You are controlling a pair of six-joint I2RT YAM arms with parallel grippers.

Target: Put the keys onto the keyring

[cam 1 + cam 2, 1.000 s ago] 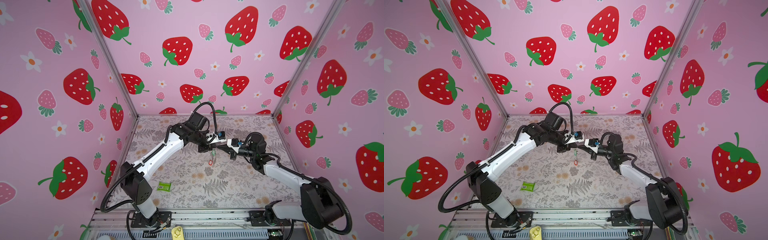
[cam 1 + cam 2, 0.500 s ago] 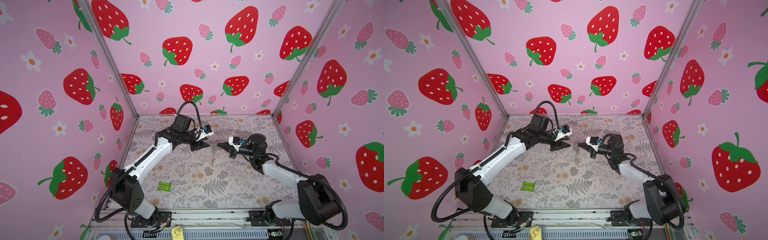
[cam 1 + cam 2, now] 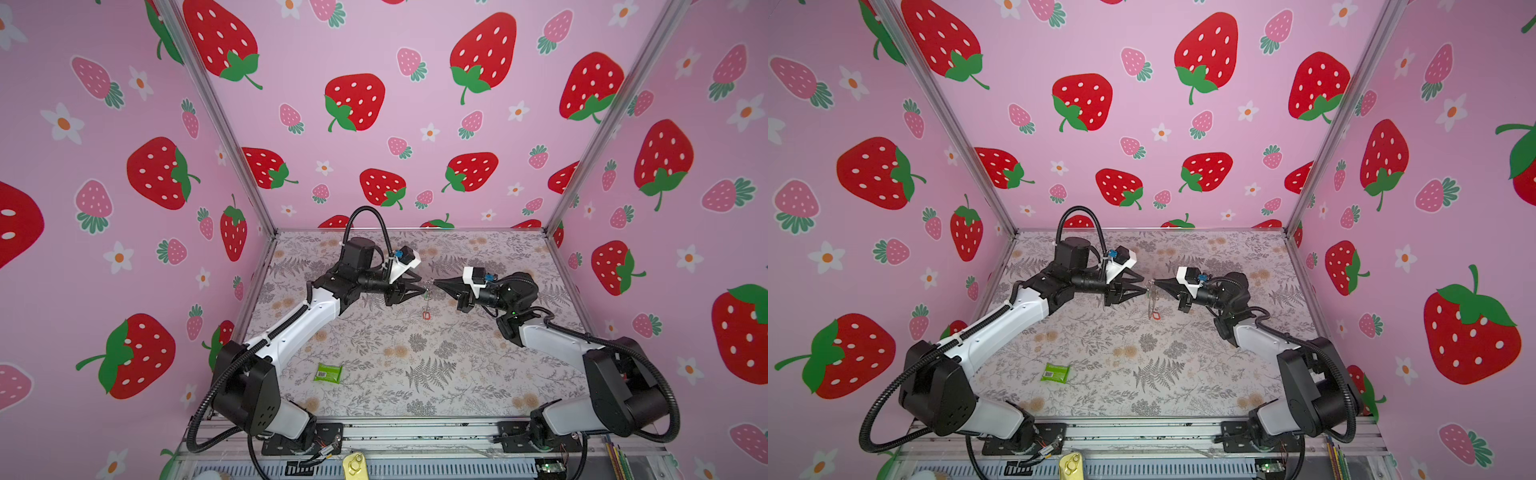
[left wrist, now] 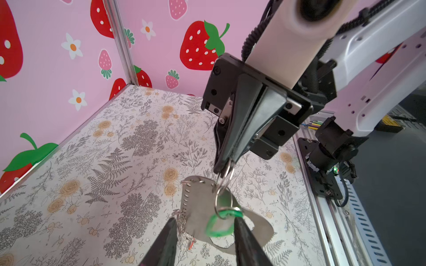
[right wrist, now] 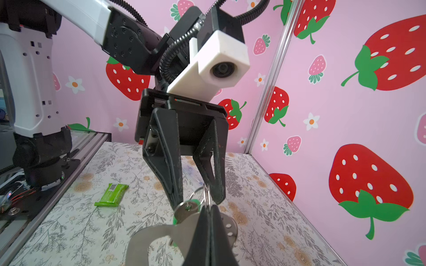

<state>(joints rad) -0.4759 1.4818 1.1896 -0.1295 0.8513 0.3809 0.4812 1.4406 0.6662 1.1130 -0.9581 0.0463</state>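
The right gripper [image 4: 224,167] pinches the top ring [image 4: 223,184] of the keyring [image 4: 198,200], which hangs over the floral mat [image 4: 115,161]. The left gripper [image 4: 205,220] has its jaws apart, with the green key [image 4: 219,226] between them and a thin chain [image 4: 182,221] beside one finger. The red key [image 4: 191,244] shows only as a sliver below.

Even, bright, diffuse light; shadows faint. Top views bow at edges; the near green key [image 4: 222,224] blurs.
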